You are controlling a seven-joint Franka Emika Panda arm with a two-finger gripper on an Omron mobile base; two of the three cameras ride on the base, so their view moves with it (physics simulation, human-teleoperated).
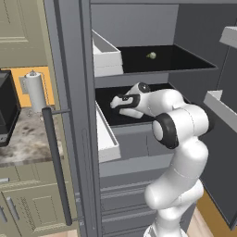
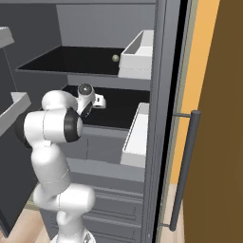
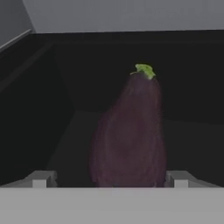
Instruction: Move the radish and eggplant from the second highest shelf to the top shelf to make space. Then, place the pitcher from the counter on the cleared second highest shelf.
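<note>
the eggplant sits closest to the hand camera, a dark purple body lying lengthwise away from the lens with its green tip at the far end. it rests on the black floor of the second highest shelf, between the two finger tips of the gripper, whose jaws stand wide apart on either side of its near end. whether the tips touch its skin cannot be told; nothing is clamped.

from the left base view the white arm reaches into the open fridge, its hand pushed in over that shelf, just above the two grey drawer fronts. the right base view shows the same reach, with the hand low over the black panel.

one level up, the top shelf carries a small pale round radish toward its back; in the right base view the same vegetable lies near a white door bin.

outside the fridge, to the left, the speckled counter holds a white paper towel roll against an orange wall, with a dark appliance at the picture's edge. the fridge door's dark handle bar hangs in front of the counter.
</note>
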